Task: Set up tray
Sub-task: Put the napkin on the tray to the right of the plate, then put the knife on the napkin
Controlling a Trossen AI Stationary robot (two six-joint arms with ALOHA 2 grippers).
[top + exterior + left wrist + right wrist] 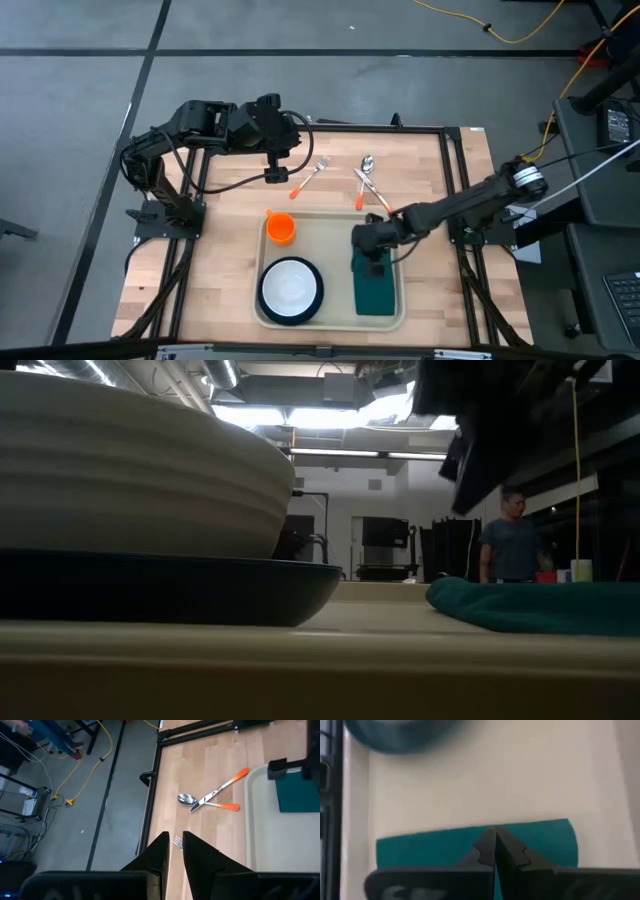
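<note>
One cream tray (335, 237) (long axis across frame) lies lower centre; closed right gripper (372, 262) hovers over its napkin (377, 292), left gripper (276, 176) slightly parted upper left.

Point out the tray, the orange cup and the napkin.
tray (335, 232): high view, bare floor near its middle.
orange cup (281, 229): high view, its open top.
napkin (377, 292): high view, middle of the green fold.

Low view dim, backlit by ceiling lights (300, 415); right wrist view blurred
</note>
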